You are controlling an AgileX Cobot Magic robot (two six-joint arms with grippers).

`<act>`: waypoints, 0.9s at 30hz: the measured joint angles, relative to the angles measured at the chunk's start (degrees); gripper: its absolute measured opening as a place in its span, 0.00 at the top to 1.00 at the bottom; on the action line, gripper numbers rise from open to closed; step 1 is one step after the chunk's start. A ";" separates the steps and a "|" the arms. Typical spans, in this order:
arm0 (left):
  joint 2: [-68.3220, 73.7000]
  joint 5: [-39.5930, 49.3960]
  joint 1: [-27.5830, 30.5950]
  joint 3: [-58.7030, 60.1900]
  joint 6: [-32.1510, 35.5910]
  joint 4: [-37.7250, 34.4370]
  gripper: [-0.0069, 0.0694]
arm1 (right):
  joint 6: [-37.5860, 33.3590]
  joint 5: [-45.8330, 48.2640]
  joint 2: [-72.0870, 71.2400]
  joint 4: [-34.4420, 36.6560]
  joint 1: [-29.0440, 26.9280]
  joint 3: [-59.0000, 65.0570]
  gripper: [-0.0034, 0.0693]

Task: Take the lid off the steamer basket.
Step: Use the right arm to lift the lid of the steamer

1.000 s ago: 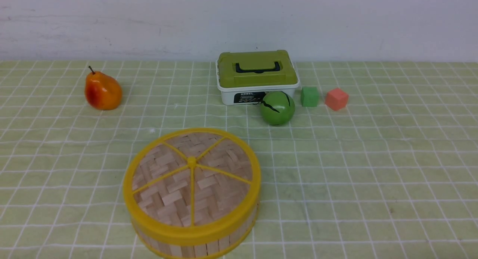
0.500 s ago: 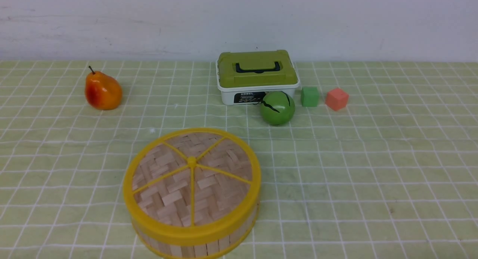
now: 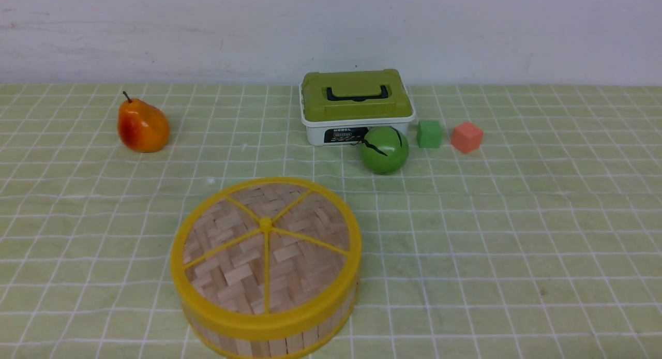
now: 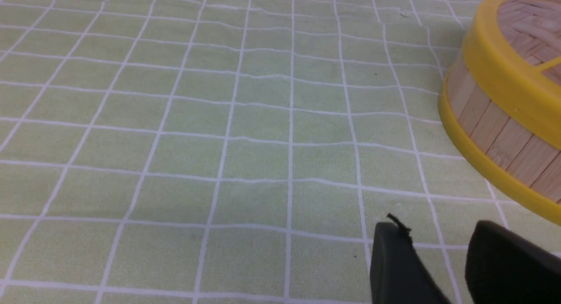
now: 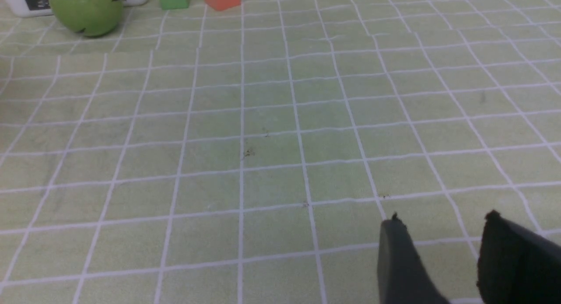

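Nothing moved; one lid (image 3: 243, 255) on one steamer basket (image 3: 282, 343); left claw (image 4: 438, 228), right claw (image 5: 442, 219) both apart

Bright diffuse light; faint shadows; lid (image 3: 265, 250) sharp; wrist views slightly soft.

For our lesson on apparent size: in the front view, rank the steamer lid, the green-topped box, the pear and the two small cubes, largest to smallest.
1. Lid, though it is also nearest the camera.
2. Green-topped box.
3. Pear.
4. Green cube and red cube: the red one looks slightly larger.
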 joint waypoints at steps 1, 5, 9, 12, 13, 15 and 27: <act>0.00 0.00 0.00 0.00 0.00 0.00 0.60 | 0.00 0.00 0.00 0.00 0.00 0.00 0.62; 0.00 0.00 0.00 0.00 0.00 0.00 0.60 | 0.00 0.00 0.00 0.00 0.00 0.00 0.62; 0.00 0.00 0.00 0.00 0.00 0.00 0.60 | 0.00 0.00 0.00 0.00 0.00 0.00 0.62; 0.00 0.00 0.00 0.00 0.00 0.00 0.60 | 0.00 0.00 0.00 0.00 0.00 0.00 0.62; 0.00 0.00 0.00 0.00 0.00 0.00 0.60 | 0.00 0.00 0.00 0.00 0.00 0.00 0.62; 0.00 0.00 0.00 0.00 0.00 0.00 0.60 | 0.00 0.00 0.00 0.18 0.00 0.00 0.62; 0.00 0.00 0.00 0.00 0.00 0.00 0.60 | 18.87 0.54 0.00 39.19 0.00 0.52 0.62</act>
